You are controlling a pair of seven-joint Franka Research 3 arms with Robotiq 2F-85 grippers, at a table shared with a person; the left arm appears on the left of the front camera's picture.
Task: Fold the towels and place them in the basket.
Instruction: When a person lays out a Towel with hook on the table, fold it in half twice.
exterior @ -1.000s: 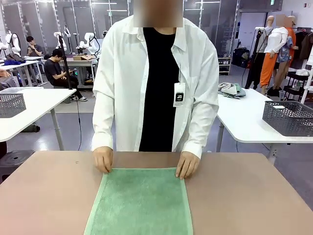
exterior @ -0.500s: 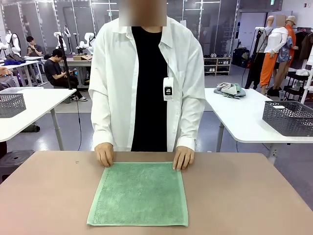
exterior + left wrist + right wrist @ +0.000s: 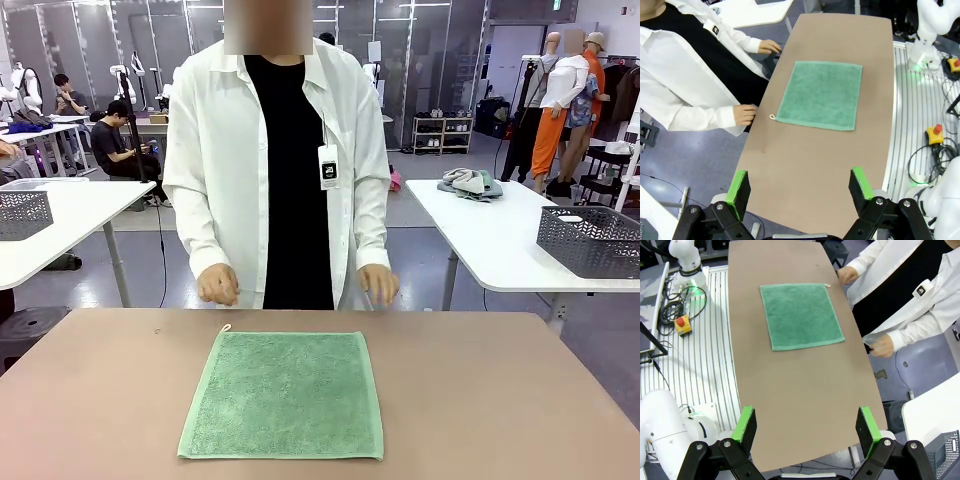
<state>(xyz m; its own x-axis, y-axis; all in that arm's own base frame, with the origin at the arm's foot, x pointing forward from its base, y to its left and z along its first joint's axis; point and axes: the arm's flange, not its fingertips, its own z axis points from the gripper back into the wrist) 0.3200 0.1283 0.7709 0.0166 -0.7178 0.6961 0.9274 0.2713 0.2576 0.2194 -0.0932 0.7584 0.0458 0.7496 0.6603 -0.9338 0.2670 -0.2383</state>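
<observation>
A mint green towel lies flat and unfolded in the middle of the brown table, a small loop at its far left corner. It also lies spread out in the left wrist view and the right wrist view. The person's hands hover just past the table's far edge, off the cloth. My left gripper is open, high above one end of the table, far from the towel. My right gripper is open above the opposite end. No basket is on the brown table.
A person in a white coat stands at the far side. Paler grey mesh baskets sit on white side tables behind. The other arm's white base and emergency-stop buttons lie beside the table's near edge.
The person slid the green towel fully onto the table toward the far side, then lifted both hands off it. Both grippers stayed open.
</observation>
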